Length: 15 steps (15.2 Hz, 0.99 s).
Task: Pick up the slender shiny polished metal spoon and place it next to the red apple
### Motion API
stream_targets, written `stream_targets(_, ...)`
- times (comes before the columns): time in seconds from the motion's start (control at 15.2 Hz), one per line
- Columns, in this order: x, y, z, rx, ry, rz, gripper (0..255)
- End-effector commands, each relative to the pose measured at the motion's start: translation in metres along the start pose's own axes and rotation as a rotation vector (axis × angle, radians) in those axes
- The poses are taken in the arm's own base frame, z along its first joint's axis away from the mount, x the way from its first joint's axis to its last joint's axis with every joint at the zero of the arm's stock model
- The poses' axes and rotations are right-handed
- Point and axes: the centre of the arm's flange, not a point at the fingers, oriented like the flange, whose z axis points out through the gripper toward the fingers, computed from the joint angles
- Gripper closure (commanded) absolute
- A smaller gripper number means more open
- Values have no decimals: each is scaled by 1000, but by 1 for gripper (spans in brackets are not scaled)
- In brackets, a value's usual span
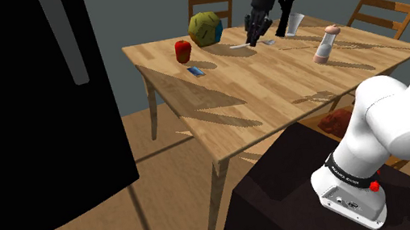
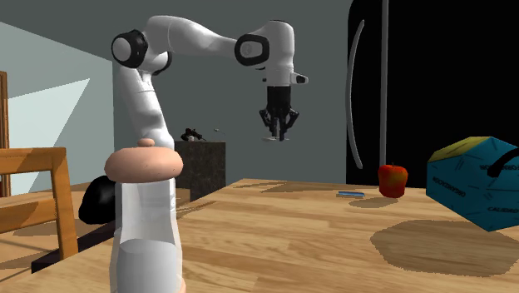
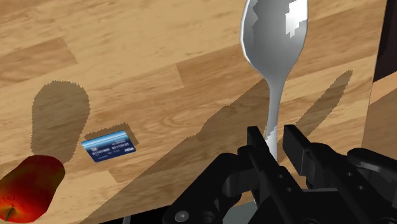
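Pincer [image 3: 274, 139] clamped on spoon [image 3: 273, 38] handle, seemingly held clear of surface [image 3: 159, 44]. Spoon's long axis ran straight out ahead of pincer, bowl foremost. Apple [image 3: 28, 188] lay off to pincer's side, past card [image 3: 109, 146]; next move judged sideways carry.

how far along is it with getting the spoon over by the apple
Done: the spoon is clasped between the jaws and hangs well above the table. In hand: the carry, with the spoon's shadow falling on the wood. Left: bring it to the apple, which sits just past the blue card, then lay it down beside the apple and let go.
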Motion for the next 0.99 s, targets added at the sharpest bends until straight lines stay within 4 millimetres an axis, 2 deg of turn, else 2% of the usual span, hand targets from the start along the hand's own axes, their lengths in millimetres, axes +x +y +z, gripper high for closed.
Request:
stream_targets(0.0,20,16,1,0,0,0,255)
stream_targets(0.73,126,113,13,0,0,0,255)
stream_targets(0.92,122,115,28,0,0,0,255)
